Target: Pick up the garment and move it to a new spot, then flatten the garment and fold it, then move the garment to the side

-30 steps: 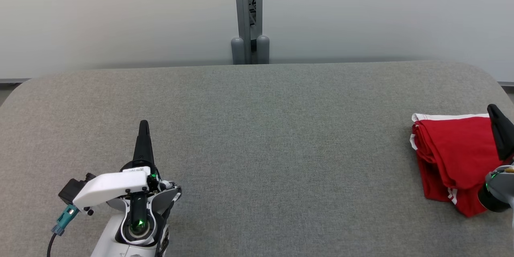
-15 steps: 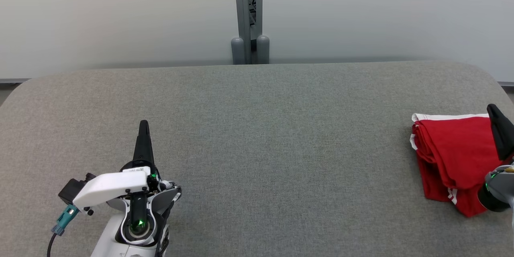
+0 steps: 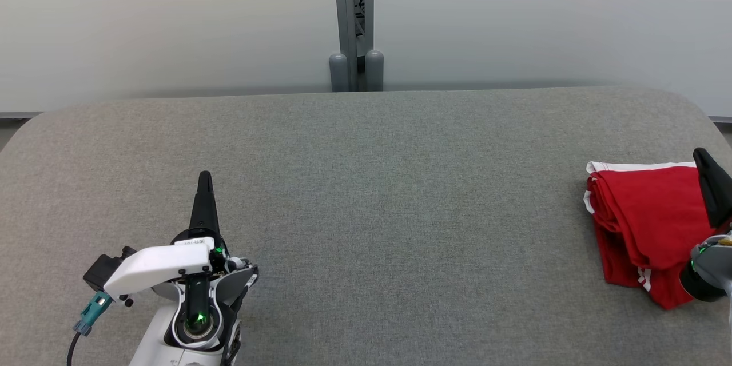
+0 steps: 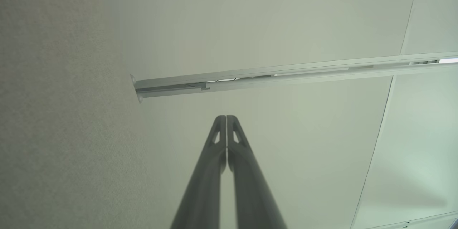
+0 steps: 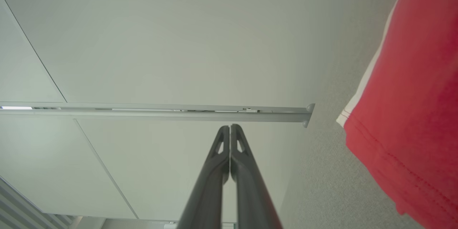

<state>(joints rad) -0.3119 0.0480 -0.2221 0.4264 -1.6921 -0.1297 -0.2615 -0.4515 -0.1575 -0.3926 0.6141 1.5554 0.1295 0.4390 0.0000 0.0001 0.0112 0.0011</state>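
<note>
Nothing moved: garment (image 3: 646,223) folded at right; left hand (image 3: 205,176), right hand (image 3: 701,154) closed.

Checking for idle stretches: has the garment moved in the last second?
No. The garment lies at the same spot by the table's right edge, folded as before.

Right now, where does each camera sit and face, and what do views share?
Head view: on the head, facing forward and down at the grey table; left gripper lower left, right gripper by the folded red garment.
Left wrist view: on that wrist, facing along shut fingers toward the grey post.
Right wrist view: likewise; garment at right.
Shared: all three show the post.
</note>
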